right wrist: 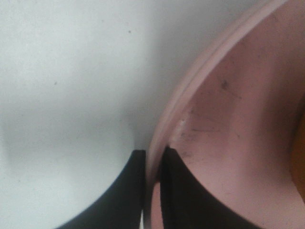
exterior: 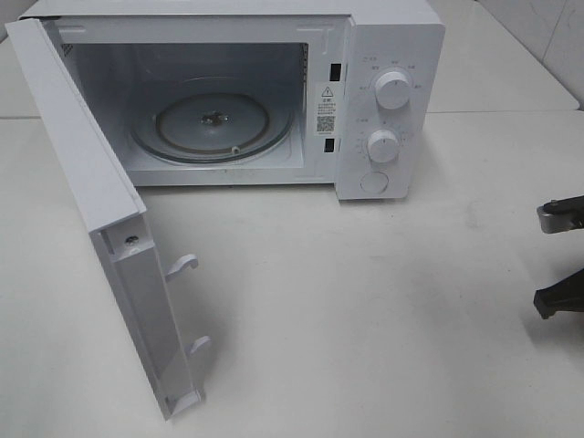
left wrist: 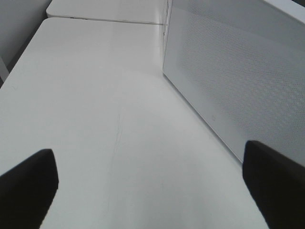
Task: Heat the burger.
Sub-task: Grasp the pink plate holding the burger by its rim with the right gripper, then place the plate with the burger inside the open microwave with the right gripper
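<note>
Brown-gold at the margin of the right wrist view, that sliver is probably your burger (right wrist: 300,143), seated on the round pink plate (right wrist: 228,109), beyond the overhead view's right edge. Your right gripper (right wrist: 152,160) pinches the plate's rim, jaws nearly together. The white microwave (exterior: 392,55) lies to that gripper's left, glass turntable (exterior: 214,123) bare, door (exterior: 82,182) swung aside. Your left gripper (left wrist: 152,191) gapes wide, holding nothing.

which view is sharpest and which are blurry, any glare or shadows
Exterior high: sharp, evenly lit, soft shadow at the base of the microwave on the table, mild sheen on the glass turntable. Left wrist: slightly soft, fingers of the left gripper are dark blurs. Right wrist: out of focus, pink plate rim and right gripper smeared.
</note>
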Robot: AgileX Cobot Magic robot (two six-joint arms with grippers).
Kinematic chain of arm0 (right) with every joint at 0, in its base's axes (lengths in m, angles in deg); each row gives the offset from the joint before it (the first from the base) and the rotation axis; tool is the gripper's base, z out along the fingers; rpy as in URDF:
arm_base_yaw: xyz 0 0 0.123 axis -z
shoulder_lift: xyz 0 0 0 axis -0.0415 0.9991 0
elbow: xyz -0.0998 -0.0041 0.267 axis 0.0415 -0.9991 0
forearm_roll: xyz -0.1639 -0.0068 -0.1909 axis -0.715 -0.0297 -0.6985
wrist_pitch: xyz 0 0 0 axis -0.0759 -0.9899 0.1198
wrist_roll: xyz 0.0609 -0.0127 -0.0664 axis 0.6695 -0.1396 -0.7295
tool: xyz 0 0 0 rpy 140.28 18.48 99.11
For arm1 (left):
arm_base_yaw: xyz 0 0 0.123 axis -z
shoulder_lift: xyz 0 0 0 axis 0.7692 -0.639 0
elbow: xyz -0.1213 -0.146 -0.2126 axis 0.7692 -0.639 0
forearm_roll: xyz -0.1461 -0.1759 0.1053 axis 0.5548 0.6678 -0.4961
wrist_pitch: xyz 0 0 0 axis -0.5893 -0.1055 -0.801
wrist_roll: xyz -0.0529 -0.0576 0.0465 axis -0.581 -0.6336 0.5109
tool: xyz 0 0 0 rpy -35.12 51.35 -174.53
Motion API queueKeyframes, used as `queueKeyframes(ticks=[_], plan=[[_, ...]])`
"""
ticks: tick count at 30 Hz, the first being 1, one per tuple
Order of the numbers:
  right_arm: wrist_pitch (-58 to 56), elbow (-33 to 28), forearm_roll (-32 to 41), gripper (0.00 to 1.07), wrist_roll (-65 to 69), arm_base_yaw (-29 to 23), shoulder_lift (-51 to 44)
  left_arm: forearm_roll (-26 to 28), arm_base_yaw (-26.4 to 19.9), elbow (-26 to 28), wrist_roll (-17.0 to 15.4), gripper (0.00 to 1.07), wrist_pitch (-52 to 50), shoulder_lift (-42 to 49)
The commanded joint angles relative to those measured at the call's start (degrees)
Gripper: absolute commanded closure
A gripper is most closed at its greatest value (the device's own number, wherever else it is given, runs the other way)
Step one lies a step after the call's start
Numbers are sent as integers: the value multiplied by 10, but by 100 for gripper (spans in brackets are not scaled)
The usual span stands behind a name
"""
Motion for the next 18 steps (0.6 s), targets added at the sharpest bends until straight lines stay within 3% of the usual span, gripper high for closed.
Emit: queueKeyframes(ticks=[1,4,6,10,18], plan=[[-30,-5,-45,107,48,-32,-14,1,2,-1,-1,6,-6,12],[-36,-5,-55,107,57,-39,-17,1,2,-1,-1,6,-6,12],[-72,-5,-109,107,114,-67,-22,1,2,-1,-1,6,-6,12],[-100,-5,-141,107,151,-88,-24,1,2,-1,-1,6,-6,12],[-141,-5,-174,107,179,-123,-52,1,2,-1,-1,6,-6,12]])
